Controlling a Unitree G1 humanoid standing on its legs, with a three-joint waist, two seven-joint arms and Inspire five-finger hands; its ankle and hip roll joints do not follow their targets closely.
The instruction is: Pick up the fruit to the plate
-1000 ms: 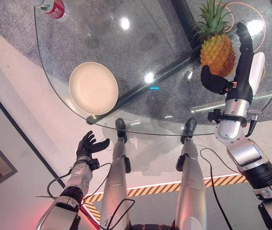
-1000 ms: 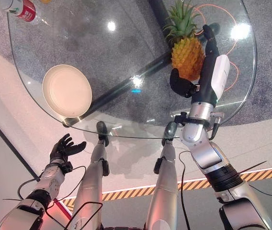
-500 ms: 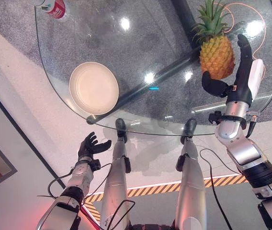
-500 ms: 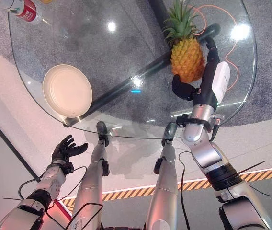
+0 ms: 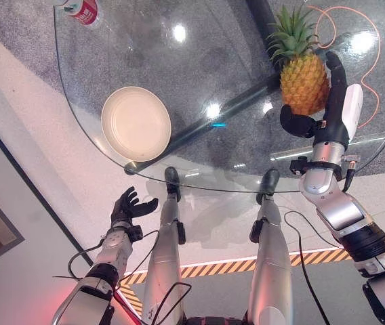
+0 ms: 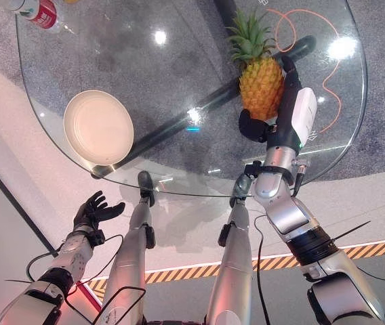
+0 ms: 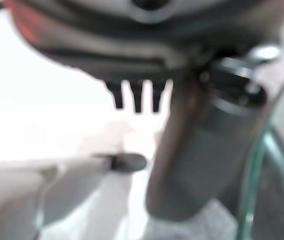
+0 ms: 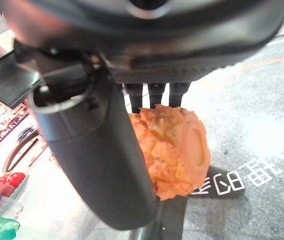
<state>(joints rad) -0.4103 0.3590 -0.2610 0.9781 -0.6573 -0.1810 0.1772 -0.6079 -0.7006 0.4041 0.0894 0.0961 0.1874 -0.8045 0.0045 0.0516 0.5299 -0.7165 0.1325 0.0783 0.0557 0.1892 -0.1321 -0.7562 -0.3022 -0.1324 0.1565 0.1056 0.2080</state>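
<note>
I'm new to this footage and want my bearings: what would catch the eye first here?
The orange pineapple with its green crown stands out at the far right of the round glass table, with the right hand open round it, thumb on one side and fingers on the other. Next comes the cream plate near the table's left edge, and the left hand hanging open below it.

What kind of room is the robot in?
Probably a demo or test space, not a kitchen: a glass table on grey carpet, striped hazard tape on the floor, with a pineapple and a plate.
</note>
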